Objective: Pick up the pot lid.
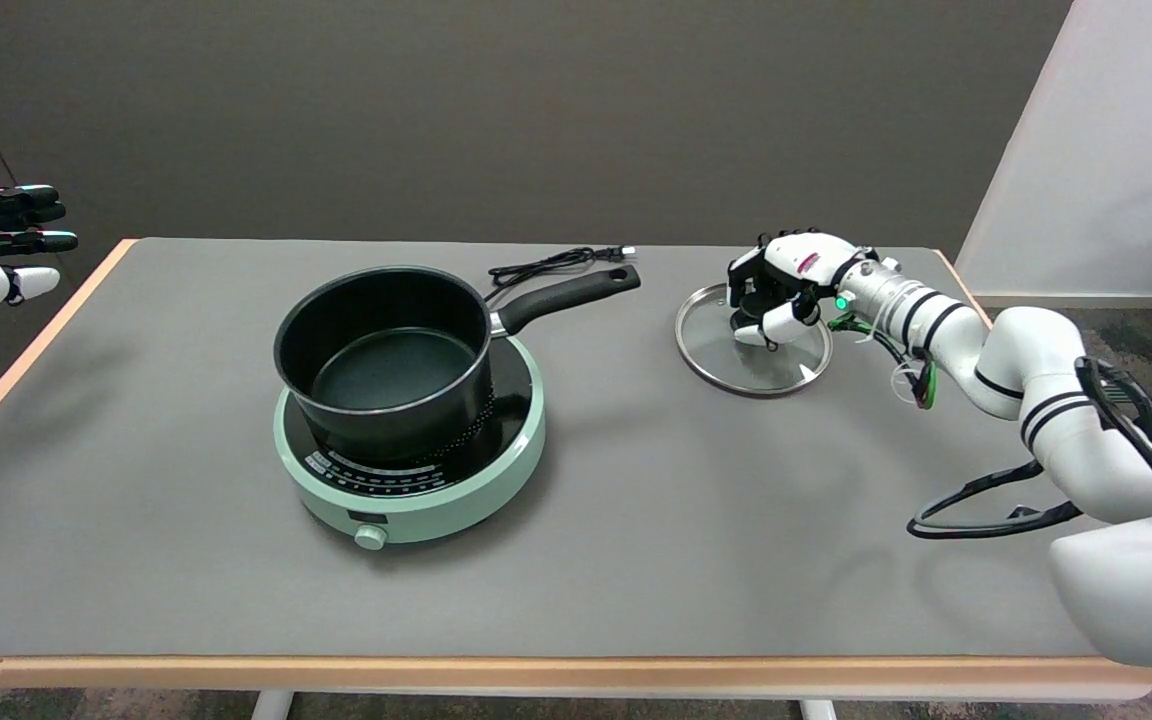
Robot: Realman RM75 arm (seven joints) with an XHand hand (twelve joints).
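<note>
Head view showed the right hand (784, 285) curled down over the middle of the glass pot lid (751, 340), fingers closed around its knob. That lid lay on the grey table (636, 520), at its far right. Well apart to the left, a black saucepan (386, 360) sat on a green hotplate (416, 470).

The pot lid (754, 345) is a round glass disc with a metal rim, lying flat on the grey table toward its far right side, well apart from the pot. Its central knob is mostly hidden, so its look cannot be told.
</note>
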